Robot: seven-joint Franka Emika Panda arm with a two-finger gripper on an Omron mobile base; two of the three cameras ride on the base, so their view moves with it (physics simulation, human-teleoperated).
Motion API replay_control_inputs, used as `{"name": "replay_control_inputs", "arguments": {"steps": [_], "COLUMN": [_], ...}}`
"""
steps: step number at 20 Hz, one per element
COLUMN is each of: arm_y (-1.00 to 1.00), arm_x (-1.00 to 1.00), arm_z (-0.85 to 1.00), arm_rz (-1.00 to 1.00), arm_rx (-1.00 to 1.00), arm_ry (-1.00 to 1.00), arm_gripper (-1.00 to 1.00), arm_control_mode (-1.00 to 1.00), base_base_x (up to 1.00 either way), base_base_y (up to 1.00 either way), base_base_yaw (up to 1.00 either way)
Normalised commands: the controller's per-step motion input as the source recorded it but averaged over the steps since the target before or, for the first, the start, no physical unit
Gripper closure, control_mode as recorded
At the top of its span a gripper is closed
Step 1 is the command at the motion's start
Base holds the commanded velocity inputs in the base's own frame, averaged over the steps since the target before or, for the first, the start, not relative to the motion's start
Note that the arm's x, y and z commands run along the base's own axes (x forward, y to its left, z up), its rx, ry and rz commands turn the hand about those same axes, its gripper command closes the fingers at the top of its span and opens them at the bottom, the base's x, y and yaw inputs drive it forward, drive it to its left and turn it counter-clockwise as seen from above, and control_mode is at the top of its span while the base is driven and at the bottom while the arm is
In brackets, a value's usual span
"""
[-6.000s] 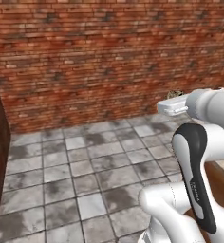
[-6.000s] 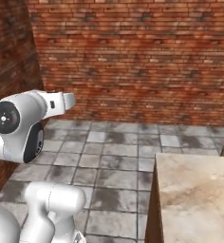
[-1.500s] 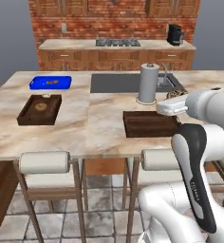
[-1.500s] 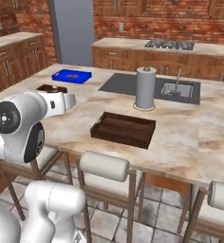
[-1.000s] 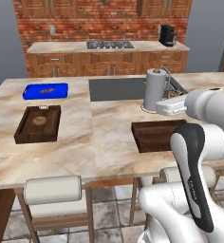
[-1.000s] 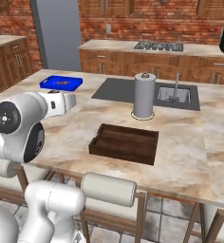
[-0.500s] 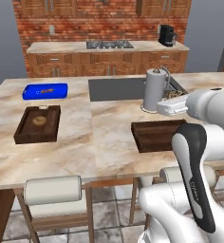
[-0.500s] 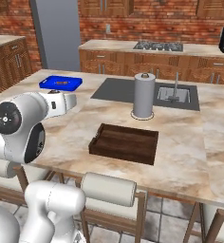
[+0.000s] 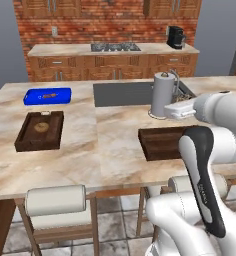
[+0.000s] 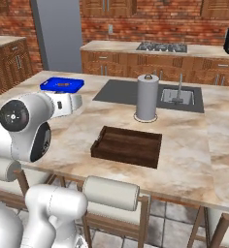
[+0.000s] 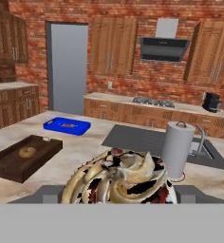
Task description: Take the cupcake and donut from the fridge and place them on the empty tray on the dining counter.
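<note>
In the hand view a cupcake (image 11: 118, 182) with swirled cream and dark brown frosting sits low between the fingers of my gripper (image 11: 118, 195), which is shut on it. My hand (image 9: 176, 110) hangs above the dining counter (image 9: 110, 152), short of the empty dark brown tray (image 9: 160, 143). From the right base view the hand (image 10: 70, 102) is left of that tray (image 10: 128, 145). A grey doorway (image 10: 58, 36) stands far behind the counter. The donut is out of view.
A paper towel roll (image 9: 161, 95) stands just behind the empty tray, beside the inset sink (image 10: 179, 97). Further left lie a brown tray with a tan item (image 9: 40, 130) and a bright blue tray (image 9: 47, 96). Cushioned stools (image 9: 55, 200) line the near edge.
The base drove up to the counter and both base views shifted with it. Over the last half second my arm has moved slightly, and the cupcake stays in the gripper.
</note>
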Motion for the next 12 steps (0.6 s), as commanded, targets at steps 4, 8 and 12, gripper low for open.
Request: {"name": "replay_control_inputs", "arguments": {"steps": [4,8,12], "arm_y": [-0.39,-0.26,-0.18], "arm_x": [0.80,0.89,0.66], "arm_z": [-0.11,-0.26,-0.41], "arm_rz": [0.00,0.09,0.20], "arm_rx": [0.00,0.01,0.00], "arm_ry": [0.20,0.16,0.04], "arm_gripper": [1.00,1.00,1.00], "arm_control_mode": [-1.00,-1.00,-1.00], "base_base_x": [0.00,0.00,0.00], "base_base_y": [0.00,0.00,0.00], "base_base_yaw": [0.00,0.00,0.00]}}
